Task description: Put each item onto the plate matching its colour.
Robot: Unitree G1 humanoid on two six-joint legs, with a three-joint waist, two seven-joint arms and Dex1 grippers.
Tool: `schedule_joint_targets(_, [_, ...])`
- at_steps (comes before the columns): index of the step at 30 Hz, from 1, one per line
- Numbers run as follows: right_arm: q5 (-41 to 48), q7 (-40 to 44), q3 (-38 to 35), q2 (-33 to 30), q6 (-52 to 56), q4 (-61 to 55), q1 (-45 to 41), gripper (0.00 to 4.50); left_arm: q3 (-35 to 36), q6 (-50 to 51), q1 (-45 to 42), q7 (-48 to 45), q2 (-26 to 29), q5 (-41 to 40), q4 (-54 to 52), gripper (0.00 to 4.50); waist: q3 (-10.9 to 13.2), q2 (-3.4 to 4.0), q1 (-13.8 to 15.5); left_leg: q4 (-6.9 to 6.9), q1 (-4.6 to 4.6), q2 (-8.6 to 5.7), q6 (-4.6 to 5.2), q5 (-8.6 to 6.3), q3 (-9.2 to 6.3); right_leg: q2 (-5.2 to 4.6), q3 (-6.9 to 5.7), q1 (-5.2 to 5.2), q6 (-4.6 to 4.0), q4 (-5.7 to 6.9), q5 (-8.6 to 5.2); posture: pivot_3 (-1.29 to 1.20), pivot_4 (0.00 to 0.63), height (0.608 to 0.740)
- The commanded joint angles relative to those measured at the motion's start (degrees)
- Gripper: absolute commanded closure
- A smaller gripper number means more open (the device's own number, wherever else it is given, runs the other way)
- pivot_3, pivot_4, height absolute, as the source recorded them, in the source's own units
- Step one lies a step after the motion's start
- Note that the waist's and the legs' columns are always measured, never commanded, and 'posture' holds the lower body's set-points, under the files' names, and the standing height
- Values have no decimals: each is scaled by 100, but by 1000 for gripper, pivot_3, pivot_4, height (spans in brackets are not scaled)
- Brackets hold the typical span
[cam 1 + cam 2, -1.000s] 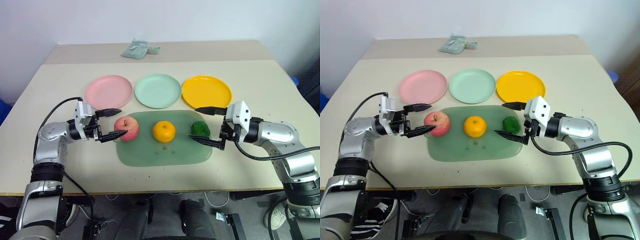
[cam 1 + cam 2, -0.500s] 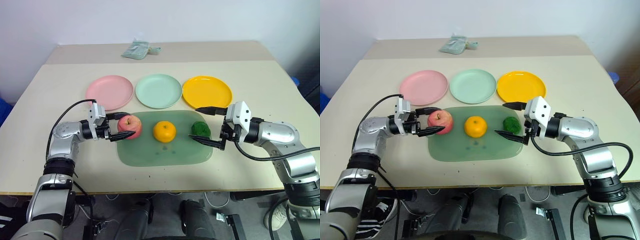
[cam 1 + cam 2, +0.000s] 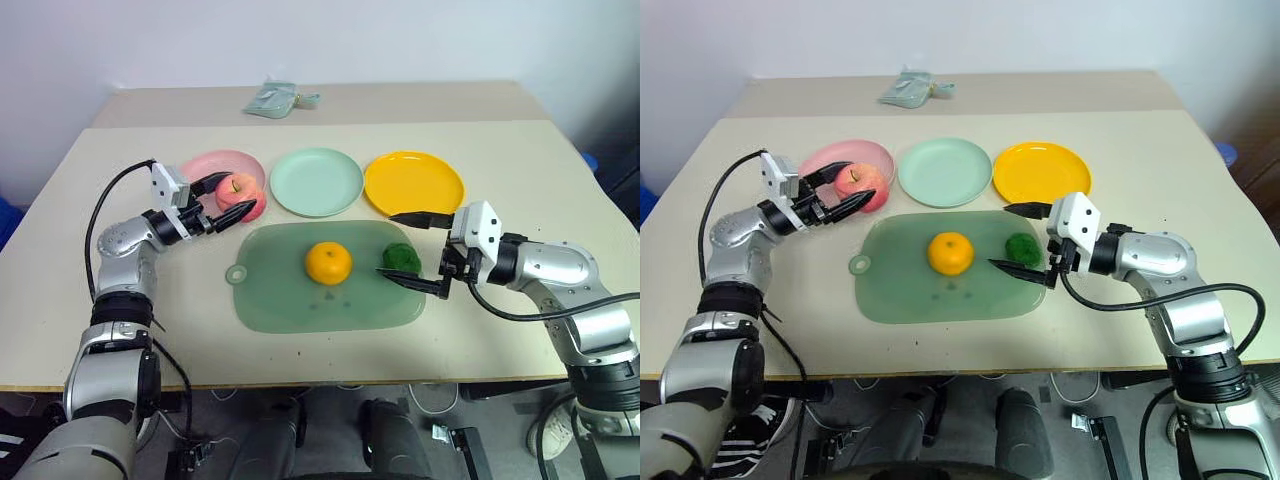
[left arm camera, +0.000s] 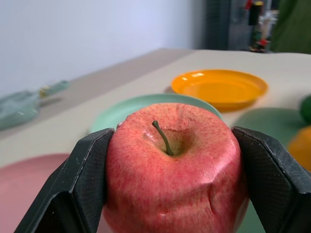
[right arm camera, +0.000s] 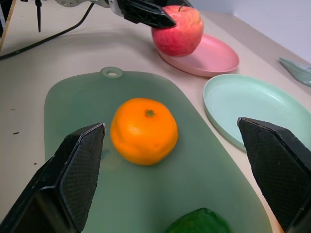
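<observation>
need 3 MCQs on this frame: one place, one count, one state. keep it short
1. Where is the orange?
A. yellow plate
B. green cutting board
C. bare table

2. How many fruits lie on the cutting board?
A. one
B. two
C. three

3. The left claw is:
A. shut on the apple
B. open, empty
C. resting on the table

Key: 1 B, it sits mid-board. 2 B, the orange and the green ball. 3 A, the left wrist view shows both fingers pressed against the apple, held over the pink plate.

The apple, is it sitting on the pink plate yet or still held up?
Held up. The left gripper pinches the apple between both fingers above the pink plate, not resting on it.
</observation>
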Motion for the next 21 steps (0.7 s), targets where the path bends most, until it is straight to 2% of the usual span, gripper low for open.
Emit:
schedule_joint_targets(1, [29, -272, -152, 216, -154, -34, -251, 0, 123, -526, -374, 961, 128, 406, 501, 1190, 0, 0, -13, 0, 0, 1, 0, 0, 0, 2, 0, 0, -1, 0, 0, 0, 150, 740])
schedule_joint_targets(8, [-220, -792, 58, 663, -187, -46, -438, 0, 445, -515, -1122, 2392, -22, 452, 1570, 1190, 2, -8, 26, 3, -4, -3, 0, 0, -4, 1, -1, 0, 8, 0, 5, 0, 150, 740])
schedule_joint_targets(13, [-286, -929, 86, 747, -187, -1, -514, 0, 447, -360, -1360, 3197, -124, 659, 2053, 1190, 2, -8, 7, 4, -4, -6, 0, 1, -3, 1, -1, 2, 14, 0, 9, 0, 150, 740])
schedule_joint_targets(21, [-337, -924, 76, 648, -193, -12, -482, 0, 366, -263, -1511, 3847, -256, 925, 2259, 1190, 2, -8, -8, 5, -4, -6, 0, 1, -3, 3, -1, 1, 13, 1, 10, 0, 150, 740])
